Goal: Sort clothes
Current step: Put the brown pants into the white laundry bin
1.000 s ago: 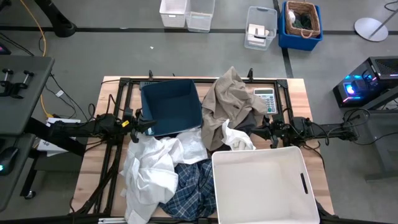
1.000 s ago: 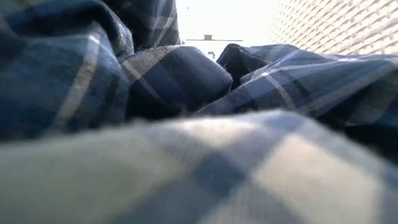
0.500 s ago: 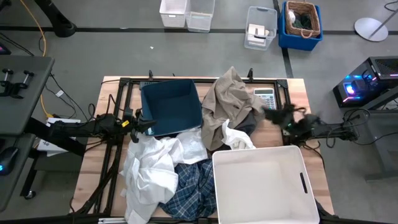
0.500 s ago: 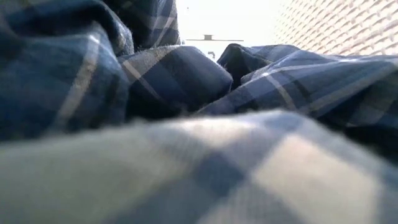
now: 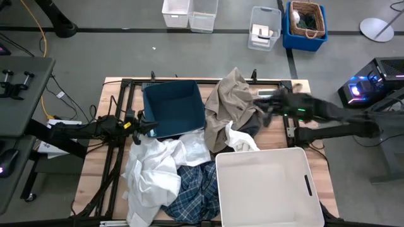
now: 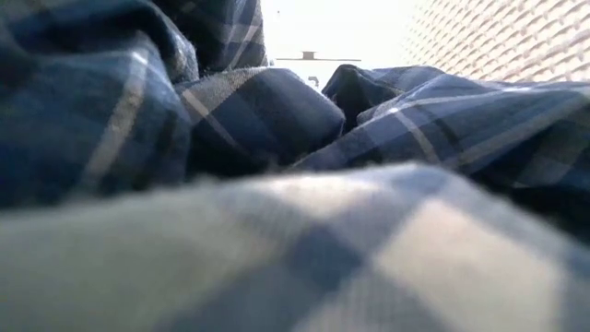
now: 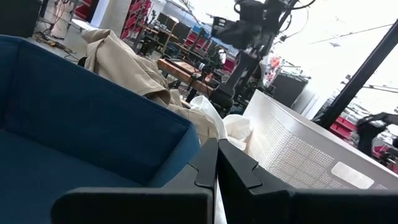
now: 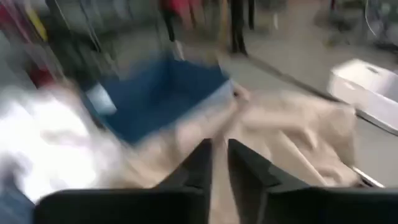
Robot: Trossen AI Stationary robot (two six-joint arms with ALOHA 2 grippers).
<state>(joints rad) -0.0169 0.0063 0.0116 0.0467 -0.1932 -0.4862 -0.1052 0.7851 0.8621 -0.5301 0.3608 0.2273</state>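
Clothes heaped mid-table in the high view: beige-khaki piece [image 5: 231, 107] mounded toward the far side, just right of the dark blue bin [image 5: 173, 108], with a dark grey piece [image 5: 250, 128] showing at its right lower edge; white shirts [image 5: 165, 165] spread on the near left, touching the blue-white plaid shirt [image 5: 192, 194] at the near edge, which lies against the left wall of the white bin [image 5: 268, 189]. Right gripper [image 5: 265, 114] blurred, reaching in from the right at the right edge of the beige-khaki piece, nothing seen in it; finger state not clear from here. Left gripper [image 5: 144, 128] parked at the near-left corner of the dark blue bin, arm lying across the left side of the table [image 5: 95, 164]. Low view: filled almost fully by plaid shirt folds [image 6: 249, 120] right up against the lens, perforated white bin wall [image 6: 498, 37] at the far right. Left wrist view: left gripper [image 7: 217, 163] with fingertips pressed together, holding nothing, at the dark blue bin's rim [image 7: 93, 112]; beige-khaki piece [image 7: 124, 59] and a white shirt [image 7: 227, 127] beyond, white bin wall [image 7: 298, 149] further on, right arm [image 7: 249, 37] raised behind the pile. Right wrist view: blurred; right gripper [image 8: 220, 163] fingers parted by a narrow gap, empty, pointing at the beige-khaki piece [image 8: 280, 134], dark blue bin [image 8: 161, 93] behind, white fabric [image 8: 43, 137] to one side.
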